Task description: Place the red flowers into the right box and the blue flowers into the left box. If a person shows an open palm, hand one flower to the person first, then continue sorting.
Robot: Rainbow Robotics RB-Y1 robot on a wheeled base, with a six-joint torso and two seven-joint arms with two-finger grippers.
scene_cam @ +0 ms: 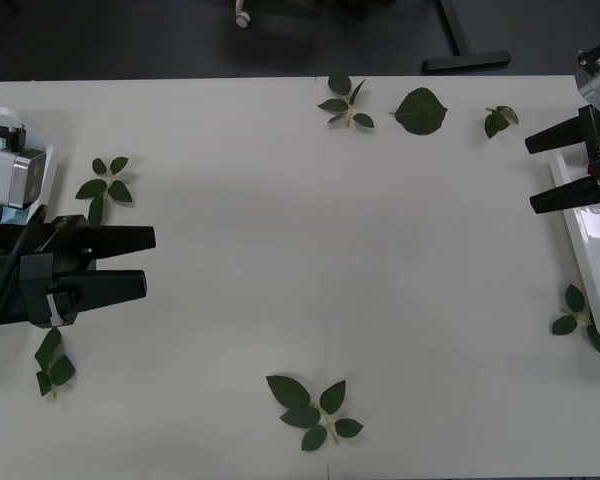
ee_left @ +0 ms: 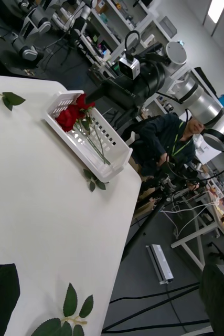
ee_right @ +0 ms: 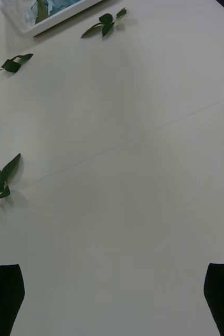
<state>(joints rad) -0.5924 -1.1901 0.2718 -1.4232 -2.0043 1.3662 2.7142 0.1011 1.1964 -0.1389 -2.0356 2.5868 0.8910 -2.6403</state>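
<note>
Left gripper (scene_cam: 148, 262) hangs over the left margin of the desk (scene_cam: 300, 250), jaws apart and empty, pointing inward across the surface. Just behind it lies the left box (ee_right: 54, 20), at the desk's left edge, with the blue flowers (ee_right: 54, 6) lying inside; judged sorted.

The middle of the desk carries no flowers. Loose leaf sprigs (scene_cam: 313, 408) lie scattered near its front, back and side margins, leaving broad open room between the two arms for any crossing move.

Right gripper (scene_cam: 588, 165) hovers over the far end of the right box (scene_cam: 580, 235), jaws apart and empty. The right box sits against the desk's right edge, with the red flowers (ee_left: 72, 113) bunched at one end and stems running along the floor.

With both colours boxed and no open palm in view, the sorting is judged complete or nearly so.
</note>
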